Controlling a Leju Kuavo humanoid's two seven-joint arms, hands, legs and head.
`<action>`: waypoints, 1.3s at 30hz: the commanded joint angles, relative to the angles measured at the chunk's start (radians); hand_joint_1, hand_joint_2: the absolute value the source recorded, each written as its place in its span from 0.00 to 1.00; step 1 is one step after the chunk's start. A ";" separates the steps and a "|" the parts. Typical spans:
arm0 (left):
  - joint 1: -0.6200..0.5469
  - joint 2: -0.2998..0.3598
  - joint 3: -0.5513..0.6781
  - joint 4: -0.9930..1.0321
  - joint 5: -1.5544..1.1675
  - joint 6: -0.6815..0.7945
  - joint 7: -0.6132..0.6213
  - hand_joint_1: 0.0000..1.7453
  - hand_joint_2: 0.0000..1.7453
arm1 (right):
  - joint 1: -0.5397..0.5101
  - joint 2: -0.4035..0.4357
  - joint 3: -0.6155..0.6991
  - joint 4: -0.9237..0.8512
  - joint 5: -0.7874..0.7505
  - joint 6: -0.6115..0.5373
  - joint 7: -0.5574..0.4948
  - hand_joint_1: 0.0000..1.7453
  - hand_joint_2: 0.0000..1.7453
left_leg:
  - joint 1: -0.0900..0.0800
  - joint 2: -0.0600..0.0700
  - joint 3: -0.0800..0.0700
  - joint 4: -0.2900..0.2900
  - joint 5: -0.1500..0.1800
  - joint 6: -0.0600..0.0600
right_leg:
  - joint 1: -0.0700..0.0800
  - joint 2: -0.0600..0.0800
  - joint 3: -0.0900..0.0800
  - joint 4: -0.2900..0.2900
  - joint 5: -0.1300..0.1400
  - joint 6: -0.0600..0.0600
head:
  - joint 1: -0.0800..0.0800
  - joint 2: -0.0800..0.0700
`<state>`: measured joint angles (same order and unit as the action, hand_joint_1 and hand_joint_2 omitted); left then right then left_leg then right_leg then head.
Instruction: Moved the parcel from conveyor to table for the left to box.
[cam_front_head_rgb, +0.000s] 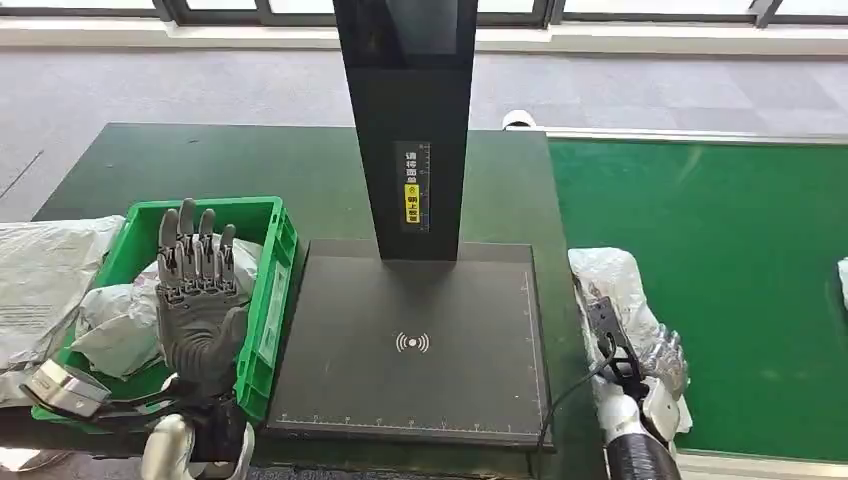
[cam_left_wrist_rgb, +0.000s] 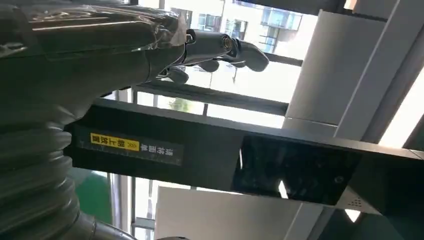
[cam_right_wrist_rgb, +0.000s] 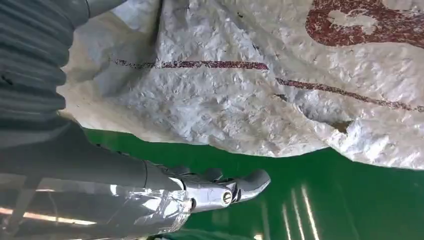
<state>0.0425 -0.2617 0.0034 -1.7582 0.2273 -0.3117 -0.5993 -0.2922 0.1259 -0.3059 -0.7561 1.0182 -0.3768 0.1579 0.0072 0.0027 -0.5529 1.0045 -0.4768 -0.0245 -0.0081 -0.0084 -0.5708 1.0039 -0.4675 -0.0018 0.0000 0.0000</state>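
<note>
A white crinkled parcel (cam_front_head_rgb: 607, 283) lies at the left edge of the green conveyor (cam_front_head_rgb: 720, 240), next to the table. My right hand (cam_front_head_rgb: 658, 362) sits at the parcel's near end, its fingers over the belt beside it. In the right wrist view the parcel (cam_right_wrist_rgb: 260, 85) shows red print, and the fingers hang over the belt with a green gap between them and the parcel. My left hand (cam_front_head_rgb: 198, 285) is raised upright over the green box (cam_front_head_rgb: 278, 250), fingers spread and holding nothing. The left wrist view shows its fingers (cam_left_wrist_rgb: 225, 47) in the air.
The green box holds other white parcels (cam_front_head_rgb: 115, 320). A black scanner plate (cam_front_head_rgb: 415, 345) with a tall black post (cam_front_head_rgb: 410, 130) stands between box and conveyor. Grey bags (cam_front_head_rgb: 40, 280) lie left of the box. Another parcel (cam_front_head_rgb: 843, 280) shows at the conveyor's right edge.
</note>
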 joint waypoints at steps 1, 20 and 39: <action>-0.003 0.013 0.013 0.035 -0.018 0.008 -0.005 0.00 1.00 | -0.054 -0.048 0.082 0.149 0.002 0.082 0.006 1.00 1.00 | 0.000 0.001 0.001 -0.001 0.000 0.000 | 0.000 0.002 0.001 -0.001 0.001 0.000 | 0.000 0.000; 0.039 -0.006 0.037 0.001 -0.028 0.025 -0.001 0.00 1.00 | -0.026 -0.039 0.142 0.010 -0.002 -0.196 -0.136 1.00 1.00 | 0.000 0.001 0.001 0.000 0.001 0.001 | 0.000 0.002 0.000 -0.001 0.001 0.000 | 0.000 0.000; -0.017 0.017 -0.016 0.072 -0.021 0.039 -0.022 0.00 1.00 | 0.162 0.223 -0.099 -0.721 -0.141 -0.321 -0.856 1.00 1.00 | -0.002 0.000 -0.002 0.000 0.002 0.001 | -0.002 -0.001 -0.003 0.001 0.000 0.000 | 0.000 0.000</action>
<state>0.0845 -0.2686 0.0103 -1.7727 0.2022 -0.2682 -0.6153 -0.1686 0.2057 -0.2207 -1.1640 0.9717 -0.7012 -0.4431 0.0072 0.0042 -0.5528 1.0045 -0.4763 -0.0239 -0.0083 -0.0083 -0.5716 1.0040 -0.4673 -0.0017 0.0000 0.0000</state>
